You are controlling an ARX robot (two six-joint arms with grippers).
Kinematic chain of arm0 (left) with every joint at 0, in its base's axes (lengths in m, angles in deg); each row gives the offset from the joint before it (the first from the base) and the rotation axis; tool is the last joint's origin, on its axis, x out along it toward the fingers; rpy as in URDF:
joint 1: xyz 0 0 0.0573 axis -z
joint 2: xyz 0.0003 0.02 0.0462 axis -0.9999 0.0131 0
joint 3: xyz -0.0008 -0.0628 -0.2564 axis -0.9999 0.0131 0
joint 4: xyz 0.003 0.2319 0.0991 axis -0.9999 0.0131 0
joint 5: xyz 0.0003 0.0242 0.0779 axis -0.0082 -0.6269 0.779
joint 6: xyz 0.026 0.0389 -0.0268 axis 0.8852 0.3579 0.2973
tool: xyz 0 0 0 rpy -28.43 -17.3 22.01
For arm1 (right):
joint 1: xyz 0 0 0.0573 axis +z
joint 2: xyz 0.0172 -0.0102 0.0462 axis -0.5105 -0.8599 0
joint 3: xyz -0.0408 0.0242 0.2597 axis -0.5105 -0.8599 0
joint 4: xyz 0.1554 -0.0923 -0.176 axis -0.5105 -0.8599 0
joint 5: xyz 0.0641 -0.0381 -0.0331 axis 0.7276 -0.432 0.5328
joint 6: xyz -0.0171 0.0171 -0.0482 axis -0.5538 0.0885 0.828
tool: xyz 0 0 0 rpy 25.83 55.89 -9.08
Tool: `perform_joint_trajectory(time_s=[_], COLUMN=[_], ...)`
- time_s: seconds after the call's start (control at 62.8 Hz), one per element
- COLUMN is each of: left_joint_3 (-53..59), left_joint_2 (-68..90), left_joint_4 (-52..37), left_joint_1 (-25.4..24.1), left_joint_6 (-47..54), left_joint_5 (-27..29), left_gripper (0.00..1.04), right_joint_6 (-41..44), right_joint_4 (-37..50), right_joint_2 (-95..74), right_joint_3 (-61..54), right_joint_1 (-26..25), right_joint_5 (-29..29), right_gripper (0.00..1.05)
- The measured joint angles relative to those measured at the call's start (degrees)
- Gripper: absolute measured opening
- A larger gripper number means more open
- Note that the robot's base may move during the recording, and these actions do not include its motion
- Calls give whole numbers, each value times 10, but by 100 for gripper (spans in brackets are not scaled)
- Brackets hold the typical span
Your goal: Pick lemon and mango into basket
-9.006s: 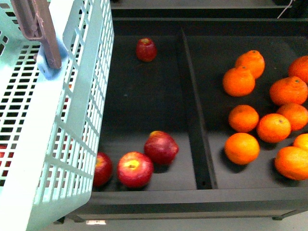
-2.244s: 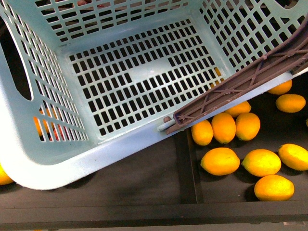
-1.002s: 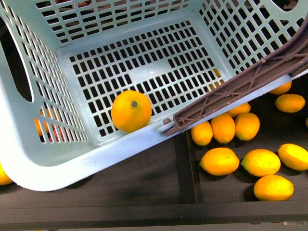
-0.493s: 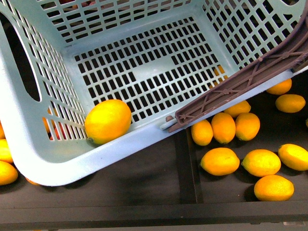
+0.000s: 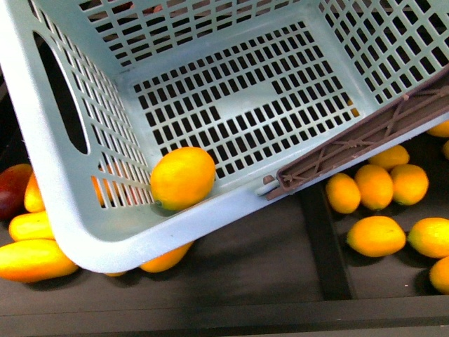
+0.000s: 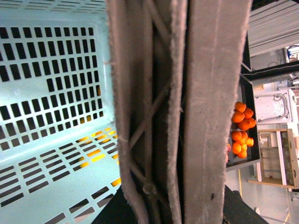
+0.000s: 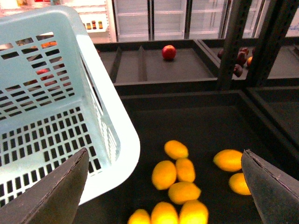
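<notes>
The light blue-green basket [image 5: 175, 225] hangs tilted over the dark shelf. My left gripper [image 6: 175, 205] is shut on its brown handle [image 6: 187, 112], which crosses the basket's right side [image 5: 365, 144]. One lemon [image 5: 182, 177] lies inside, in the low near corner. Loose lemons [image 5: 377, 235] lie in the right tray. An elongated orange-yellow mango [image 5: 34, 260] lies at the lower left, with more beside it [image 5: 31, 226]. My right gripper [image 7: 163, 186] is open above a cluster of lemons [image 7: 164, 174], beside the basket's rim [image 7: 121, 154], holding nothing.
A dark red mango [image 5: 14, 189] sits at the left edge. A black divider [image 5: 324, 239] separates the two trays. Another yellow fruit [image 5: 165, 258] is half hidden under the basket. A red apple [image 7: 169, 52] rests on a farther shelf.
A lemon appeared in the basket and rolled to its low near corner. The basket now shows further right, the lemons have slid right, and mangoes have come into view at the left.
</notes>
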Motion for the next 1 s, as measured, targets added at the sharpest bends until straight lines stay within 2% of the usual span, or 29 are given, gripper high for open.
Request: perform_joint_trajectory(time_s=[0.859, 1.002], left_joint_3=[0, 0], left_joint_2=[0, 0], left_joint_4=[1, 1], left_joint_1=[-7, -15], left_joint_6=[3, 8], left_joint_5=[6, 23], left_gripper=[18, 18], right_joint_6=[0, 0], right_joint_4=[0, -3], right_joint_2=[1, 0], right_joint_3=[-2, -2], right_joint_1=[2, 2], right_joint_5=[7, 5], right_gripper=[96, 96])
